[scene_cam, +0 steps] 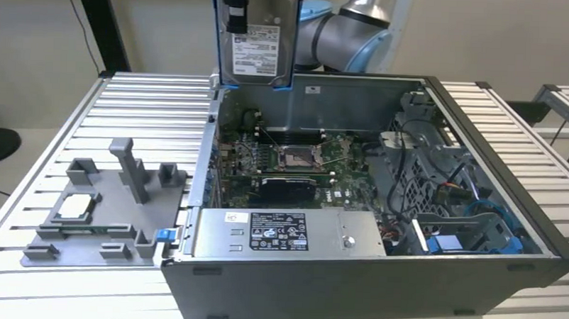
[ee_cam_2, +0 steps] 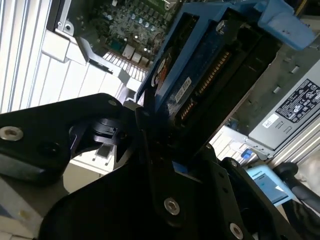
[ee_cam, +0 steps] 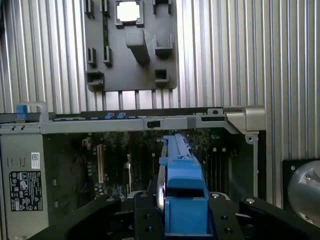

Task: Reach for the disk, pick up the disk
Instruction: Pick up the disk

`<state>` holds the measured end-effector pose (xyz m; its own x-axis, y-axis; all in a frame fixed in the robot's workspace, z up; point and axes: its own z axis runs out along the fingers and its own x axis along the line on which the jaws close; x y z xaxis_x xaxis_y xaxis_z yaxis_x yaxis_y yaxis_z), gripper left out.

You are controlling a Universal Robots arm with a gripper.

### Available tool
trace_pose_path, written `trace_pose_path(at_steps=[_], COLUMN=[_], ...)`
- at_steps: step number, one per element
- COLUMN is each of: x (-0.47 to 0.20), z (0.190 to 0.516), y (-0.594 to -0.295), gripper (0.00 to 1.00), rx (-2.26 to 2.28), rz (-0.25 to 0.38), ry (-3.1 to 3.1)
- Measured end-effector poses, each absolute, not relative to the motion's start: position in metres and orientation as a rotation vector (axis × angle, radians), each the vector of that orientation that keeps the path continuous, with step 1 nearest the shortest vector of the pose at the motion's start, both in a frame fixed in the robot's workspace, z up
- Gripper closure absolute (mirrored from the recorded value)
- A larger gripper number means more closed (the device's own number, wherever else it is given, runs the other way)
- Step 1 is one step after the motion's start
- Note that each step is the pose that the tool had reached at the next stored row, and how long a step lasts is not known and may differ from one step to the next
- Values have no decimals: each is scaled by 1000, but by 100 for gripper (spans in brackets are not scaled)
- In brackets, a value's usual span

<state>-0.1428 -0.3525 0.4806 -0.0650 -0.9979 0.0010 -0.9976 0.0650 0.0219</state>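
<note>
Blue-framed, the disk (scene_cam: pixel 260 49) hangs upright above the computer case's (scene_cam: pixel 356 282) far corner in the exterior view, with the gripper (scene_cam: pixel 236 19) clamped on it. Second wrist view: black fingers (ee_cam_2: pixel 150 160) pinch its edge. First wrist view: it hovers over the motherboard (ee_cam: pixel 115 165).

The grey arm (scene_cam: pixel 350 34) bends over from behind, its hand (scene_cam: pixel 236 16) pointing down, clamped on the upright disk (scene_cam: pixel 262 52).
</note>
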Motion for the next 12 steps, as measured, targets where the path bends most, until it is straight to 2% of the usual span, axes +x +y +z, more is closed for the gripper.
trace_pose_path(at_steps=[12], x=[-109], z=[481], y=[-353], gripper=[100], rx=[2137], rz=[-25], ry=[-2281])
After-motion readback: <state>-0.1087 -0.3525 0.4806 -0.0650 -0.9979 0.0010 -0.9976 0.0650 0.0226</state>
